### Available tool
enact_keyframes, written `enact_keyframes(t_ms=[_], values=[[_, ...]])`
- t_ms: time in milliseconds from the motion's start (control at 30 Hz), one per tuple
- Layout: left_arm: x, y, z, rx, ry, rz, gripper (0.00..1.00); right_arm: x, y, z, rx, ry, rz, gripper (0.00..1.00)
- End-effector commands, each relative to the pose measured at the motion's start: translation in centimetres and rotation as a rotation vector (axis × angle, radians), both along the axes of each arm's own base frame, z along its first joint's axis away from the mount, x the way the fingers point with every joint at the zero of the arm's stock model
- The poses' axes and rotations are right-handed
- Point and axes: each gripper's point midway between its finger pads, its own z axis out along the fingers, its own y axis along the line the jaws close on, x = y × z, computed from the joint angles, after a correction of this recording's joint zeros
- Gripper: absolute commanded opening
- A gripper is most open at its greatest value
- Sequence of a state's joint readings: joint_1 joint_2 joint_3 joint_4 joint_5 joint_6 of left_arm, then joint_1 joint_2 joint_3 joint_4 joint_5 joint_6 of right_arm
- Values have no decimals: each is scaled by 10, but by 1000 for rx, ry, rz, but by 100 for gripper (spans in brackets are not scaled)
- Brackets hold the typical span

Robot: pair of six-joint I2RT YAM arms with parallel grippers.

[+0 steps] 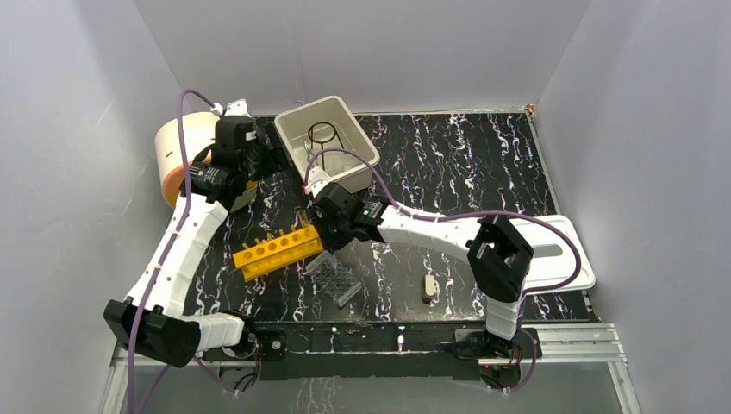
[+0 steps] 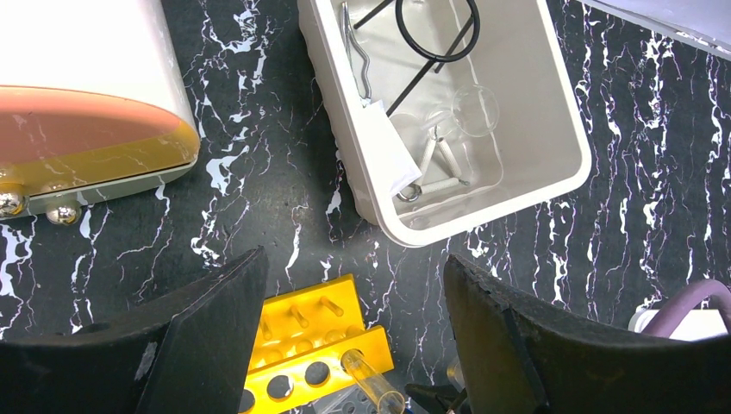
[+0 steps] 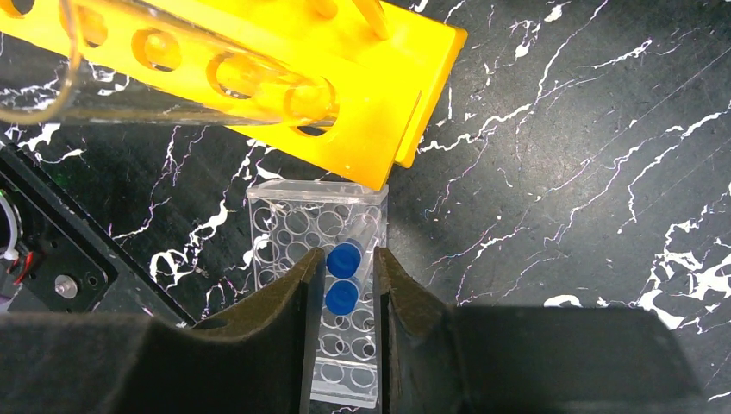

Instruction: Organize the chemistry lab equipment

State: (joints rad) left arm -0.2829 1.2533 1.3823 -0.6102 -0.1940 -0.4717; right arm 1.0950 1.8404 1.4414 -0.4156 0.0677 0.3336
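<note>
The beige tub (image 1: 366, 142) holds a black wire ring-stand (image 2: 435, 30), metal forceps (image 2: 358, 47), a small clear bag (image 2: 388, 151), a pale triangle (image 2: 440, 168) and clear round dishes (image 2: 476, 108). My left gripper (image 2: 353, 263) is open and empty, hovering between the tub and the yellow test-tube rack (image 1: 278, 250). A clear test tube (image 3: 172, 90) lies in that rack's end hole. My right gripper (image 3: 349, 276) is nearly shut, above two blue-capped vials (image 3: 345, 259) in a clear well rack (image 3: 293, 224).
A round orange and white device (image 1: 177, 151) stands at the back left. A flat white lid (image 1: 565, 250) lies at the right. A small beige stopper (image 1: 428, 287) sits near the front edge. The clear well rack also shows in the top view (image 1: 336, 280).
</note>
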Motion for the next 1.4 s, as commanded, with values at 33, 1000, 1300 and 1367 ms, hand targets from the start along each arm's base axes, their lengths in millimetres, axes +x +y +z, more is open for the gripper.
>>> enact_keyframes(t_ms=[33, 1000, 1300, 1367], values=[[-8, 4, 10, -7, -25, -7, 73, 7, 11, 29, 62, -37, -9, 36], [-76, 17, 66, -98, -107, 13, 98, 55, -149, 126, 13, -240, -523, 85], [-120, 37, 74, -60, -117, 31, 98, 60, -278, 188, -111, -467, -733, 99], [-126, 40, 77, -55, -116, 36, 98, 59, -295, 203, -110, -509, -765, 99]])
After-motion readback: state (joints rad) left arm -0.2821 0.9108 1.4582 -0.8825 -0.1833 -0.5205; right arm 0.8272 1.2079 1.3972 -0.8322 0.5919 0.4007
